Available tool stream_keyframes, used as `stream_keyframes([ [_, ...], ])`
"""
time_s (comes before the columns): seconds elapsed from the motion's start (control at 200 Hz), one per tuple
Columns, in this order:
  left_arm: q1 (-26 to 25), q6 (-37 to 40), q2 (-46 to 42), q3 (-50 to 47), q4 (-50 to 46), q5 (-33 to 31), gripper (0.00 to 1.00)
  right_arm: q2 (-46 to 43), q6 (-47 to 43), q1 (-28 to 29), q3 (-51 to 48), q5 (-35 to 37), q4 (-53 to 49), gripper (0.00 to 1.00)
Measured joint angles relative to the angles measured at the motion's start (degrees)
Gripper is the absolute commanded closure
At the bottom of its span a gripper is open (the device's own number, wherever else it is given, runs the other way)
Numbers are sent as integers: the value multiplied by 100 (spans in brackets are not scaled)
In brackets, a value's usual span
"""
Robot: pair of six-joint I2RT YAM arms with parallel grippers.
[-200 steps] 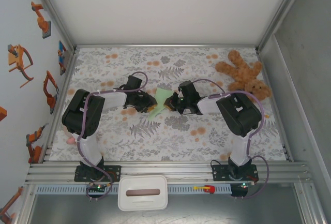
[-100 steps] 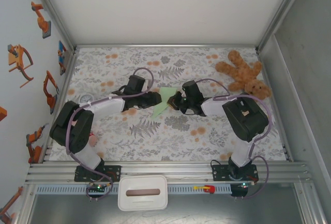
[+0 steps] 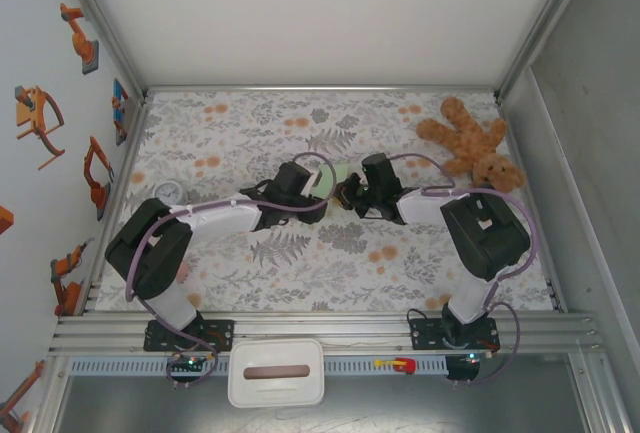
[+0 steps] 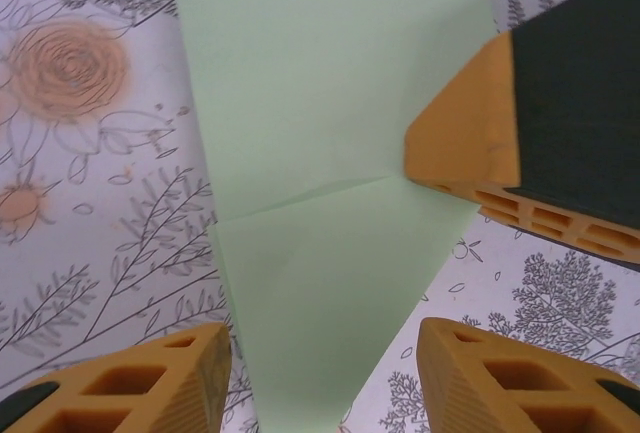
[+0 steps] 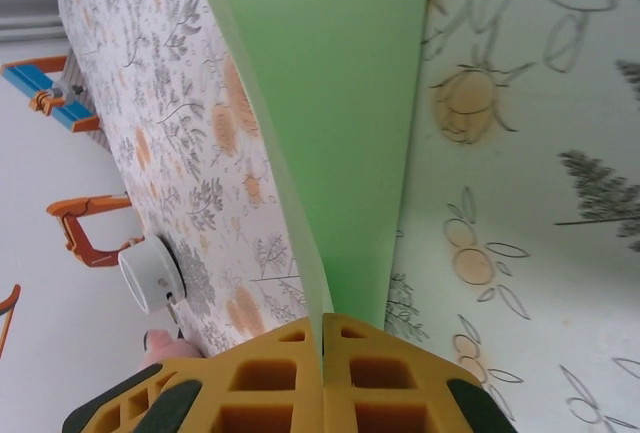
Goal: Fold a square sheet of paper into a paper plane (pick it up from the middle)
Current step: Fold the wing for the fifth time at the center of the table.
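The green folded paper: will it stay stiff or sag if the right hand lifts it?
Probably sags: the folded paper looks thin, its layers bowing apart beyond the right hand pinching it. The crease may add slight stiffness.

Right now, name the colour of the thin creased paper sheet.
Plain pale mint-green paper sheet, best seen in the left wrist view.

Left fingers spread wide apart, right fingers pinched together on the paper plane
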Motion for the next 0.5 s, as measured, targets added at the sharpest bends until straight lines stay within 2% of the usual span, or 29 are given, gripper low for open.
stream_keyframes([
  [0.235,-352,704,382,-103,466,-431,46,2,264,-105,-28,-83,70,100],
  [0.496,-426,1252,577,-223,929,-798,51,22,479,-151,-96,-188,219,100],
])
